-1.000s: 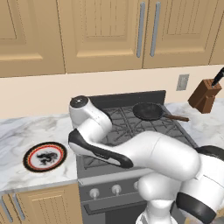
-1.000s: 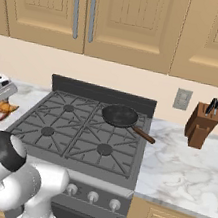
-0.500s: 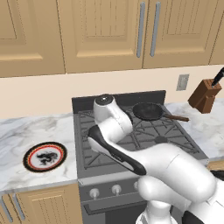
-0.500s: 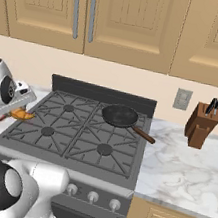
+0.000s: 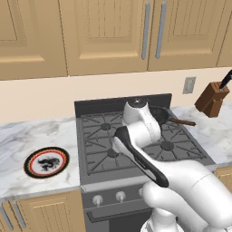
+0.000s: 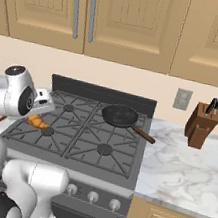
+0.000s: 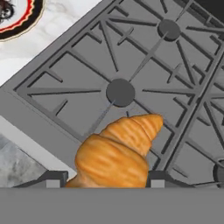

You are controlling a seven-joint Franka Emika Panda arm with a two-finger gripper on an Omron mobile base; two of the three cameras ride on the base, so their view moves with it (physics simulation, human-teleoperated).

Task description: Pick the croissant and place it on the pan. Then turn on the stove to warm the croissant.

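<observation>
Croissant in my gripper, above the stove.

My gripper [image 7: 105,178] is clamped on the croissant [image 7: 117,151], hanging over the stove [image 6: 76,135] near its front-left burner. In the right base view, the pan [image 6: 120,116] sits at about 2 o'clock from the croissant, on the back-right burner. The plate [image 5: 46,161] lies on the counter [image 5: 27,140].

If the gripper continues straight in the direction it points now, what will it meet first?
The gripper, shut on the croissant, looks down at the stove. Going straight on, it would probably press the croissant onto the grey grate around the front left burner, not the pan. Depth is hard to judge.
</observation>
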